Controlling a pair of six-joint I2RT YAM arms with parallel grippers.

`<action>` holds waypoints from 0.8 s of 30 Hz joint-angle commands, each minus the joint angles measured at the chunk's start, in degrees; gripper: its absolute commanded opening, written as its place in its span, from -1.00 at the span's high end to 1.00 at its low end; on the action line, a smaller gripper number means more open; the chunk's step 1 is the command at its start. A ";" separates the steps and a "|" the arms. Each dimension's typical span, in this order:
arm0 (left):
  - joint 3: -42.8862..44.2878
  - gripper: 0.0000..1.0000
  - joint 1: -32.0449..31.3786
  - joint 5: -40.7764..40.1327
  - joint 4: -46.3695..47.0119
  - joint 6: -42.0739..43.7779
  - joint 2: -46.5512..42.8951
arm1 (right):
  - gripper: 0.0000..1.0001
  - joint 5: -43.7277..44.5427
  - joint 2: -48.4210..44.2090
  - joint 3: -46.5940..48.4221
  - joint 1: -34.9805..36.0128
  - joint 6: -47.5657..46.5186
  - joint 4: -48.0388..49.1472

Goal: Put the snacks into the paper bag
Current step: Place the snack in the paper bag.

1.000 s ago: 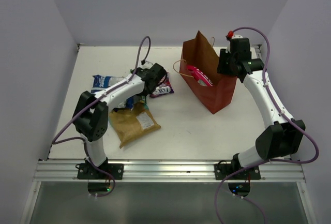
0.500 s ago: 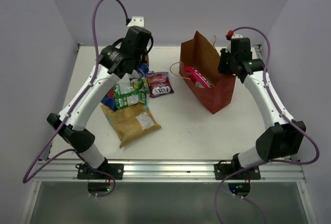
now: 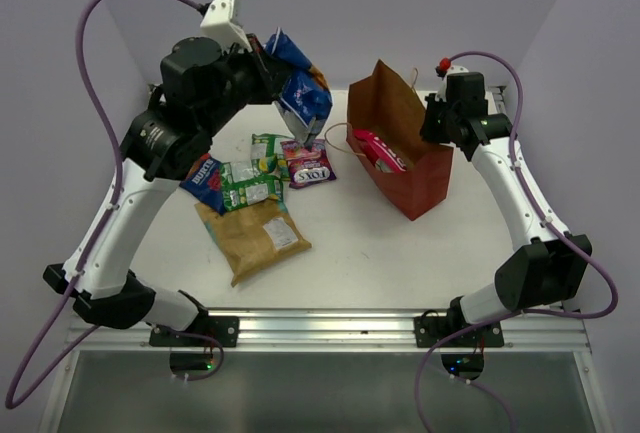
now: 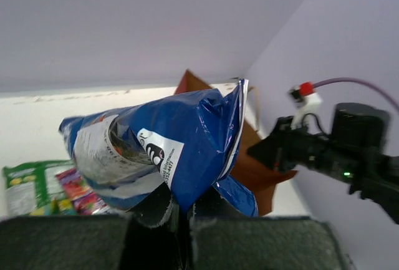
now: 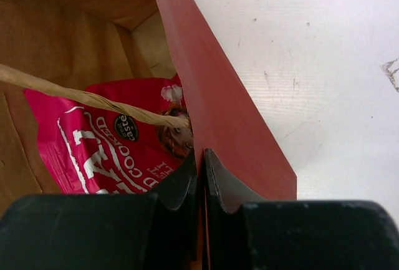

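My left gripper (image 3: 268,65) is raised high and shut on a blue-and-white snack packet (image 3: 300,91), which hangs in the air left of the paper bag (image 3: 420,178); the left wrist view shows the packet (image 4: 168,145) pinched between the jaws (image 4: 182,211). My right gripper (image 3: 437,123) is shut on the bag's right wall (image 5: 224,120), one finger inside, one outside (image 5: 202,176). The large pink packet (image 3: 383,149) lies inside the bag (image 5: 100,151). On the table lie a tan-brown packet (image 3: 258,238), green packets (image 3: 250,183), a purple candy packet (image 3: 306,164) and another blue packet (image 3: 204,179).
The bag's twine handles show, one on its left side (image 3: 345,133) and one at its back edge. White walls enclose the table on three sides. The aluminium rail (image 3: 330,328) runs along the near edge.
My left arm has lifted from the packet pile, carrying the blue-and-white packet up and to the right toward the bag. The right gripper has stayed on the bag wall.
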 commanded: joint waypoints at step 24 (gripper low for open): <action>-0.30 1.00 -0.03 27.87 46.78 -25.07 10.92 | 0.86 -3.87 -2.20 0.70 -0.29 0.18 1.94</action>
